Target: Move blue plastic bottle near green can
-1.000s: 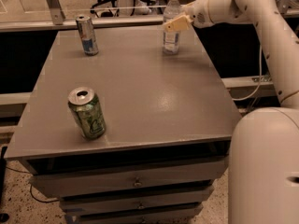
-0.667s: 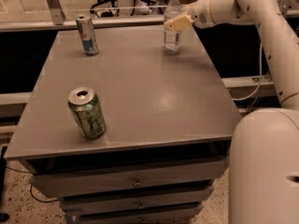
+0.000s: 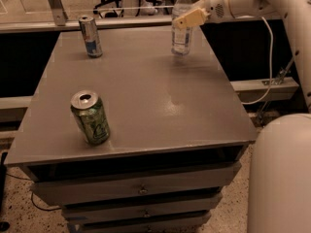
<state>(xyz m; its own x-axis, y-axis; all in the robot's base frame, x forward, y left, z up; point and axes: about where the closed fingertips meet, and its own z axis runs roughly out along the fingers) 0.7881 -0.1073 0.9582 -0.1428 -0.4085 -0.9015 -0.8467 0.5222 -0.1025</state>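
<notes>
The blue plastic bottle, clear with a white cap, stands upright at the far right of the grey table. My gripper reaches in from the right and is shut on the bottle's upper part, with one tan finger across its front. The other finger is hidden behind the bottle. The green can, with a silver top, stands near the table's front left, far from the bottle.
A slim blue-and-silver can stands at the table's far left. The table has drawers below its front edge. My white arm runs along the right side and my white body fills the lower right. A cable hangs on the right.
My gripper has shut on the bottle's upper part and the bottle is still at the far right of the table. The cans have not moved.
</notes>
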